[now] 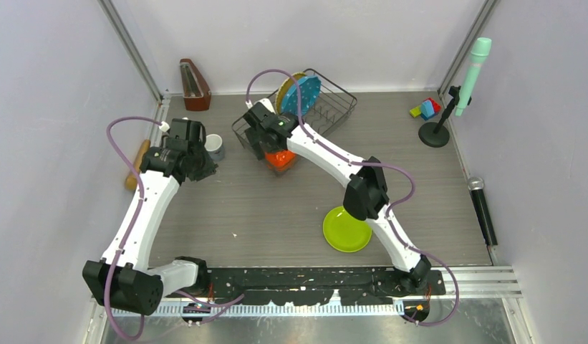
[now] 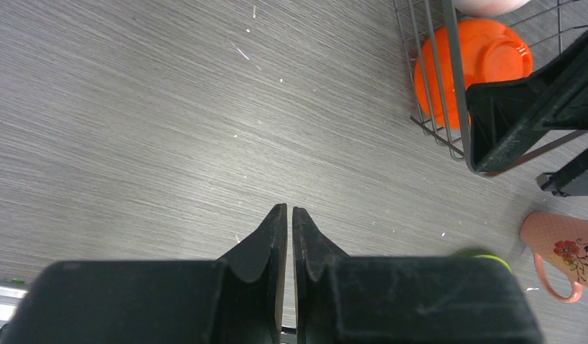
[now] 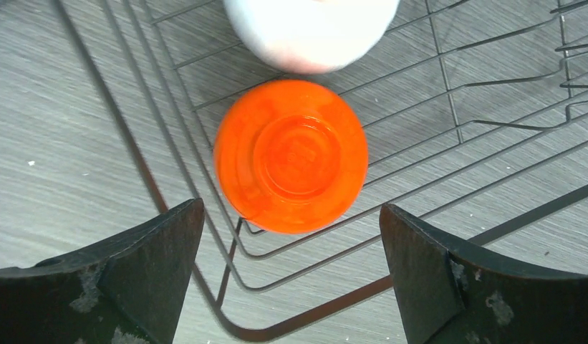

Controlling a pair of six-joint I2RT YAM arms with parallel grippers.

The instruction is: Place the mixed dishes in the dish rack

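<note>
Nearest the lens in the right wrist view, the right gripper (image 3: 291,211) is seen with its two dark fingers spread wide apart and nothing held between them. Just beyond them the orange bowl (image 3: 291,154) is found upside down, base ring upward, on the floor wires in a corner of the dish rack (image 3: 491,234). The white bowl (image 3: 312,29) is set just beside it at 12 o'clock, also inside the rack and partly cut off by the frame edge. In the left wrist view the left gripper (image 2: 288,209) is shown with its fingers pressed together and empty above the grey surface (image 2: 133,107). The salmon-pink mug (image 2: 563,251) is seen on that surface at 4 o'clock, outside the rack wall. From the top camera the rack is placed at 12 o'clock on the surface. The teal-blue plate (image 1: 301,95) and the round yellow woven plate (image 1: 285,89) are stood on edge inside it, one against the other. The lime green plate (image 1: 346,229) is laid flat at 5 o'clock, partly covered by the right arm. The small grey-blue mug (image 1: 215,145) is stood upright at 10 o'clock, just beside the left gripper. The wooden metronome (image 1: 194,84) is placed at 11 o'clock by the back wall, and the coloured toy blocks (image 1: 425,109) at 2 o'clock.
</note>
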